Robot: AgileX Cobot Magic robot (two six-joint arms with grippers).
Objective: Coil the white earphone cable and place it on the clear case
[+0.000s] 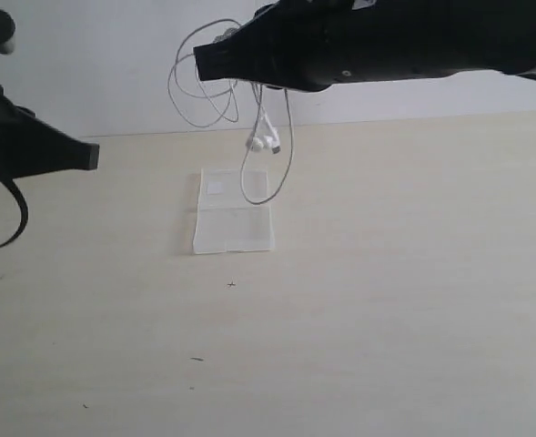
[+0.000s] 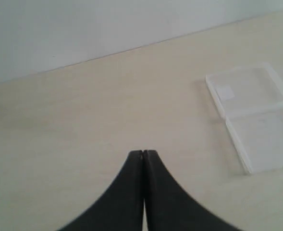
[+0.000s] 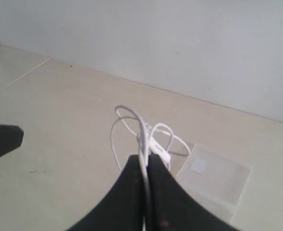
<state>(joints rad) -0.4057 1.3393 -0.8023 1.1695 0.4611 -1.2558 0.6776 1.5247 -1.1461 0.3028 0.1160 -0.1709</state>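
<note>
The white earphone cable (image 1: 220,96) hangs in loose loops from my right gripper (image 1: 197,62), which is shut on it high above the table. Its earbuds (image 1: 264,140) dangle over the far end of the clear case (image 1: 235,211), and one strand hangs in a free loop in the air. In the right wrist view the cable (image 3: 142,137) runs between the closed fingers (image 3: 131,192), with the case (image 3: 213,178) below. My left gripper (image 1: 93,156) hovers at the left, shut and holding nothing. The left wrist view shows its tips (image 2: 143,153) together and the case (image 2: 254,115) off to the side.
The pale wooden table (image 1: 386,300) meets a white wall (image 1: 95,64) behind. A thick black robot cable (image 1: 17,214) loops under the left arm. Small dark specks (image 1: 197,359) lie on the table near the front.
</note>
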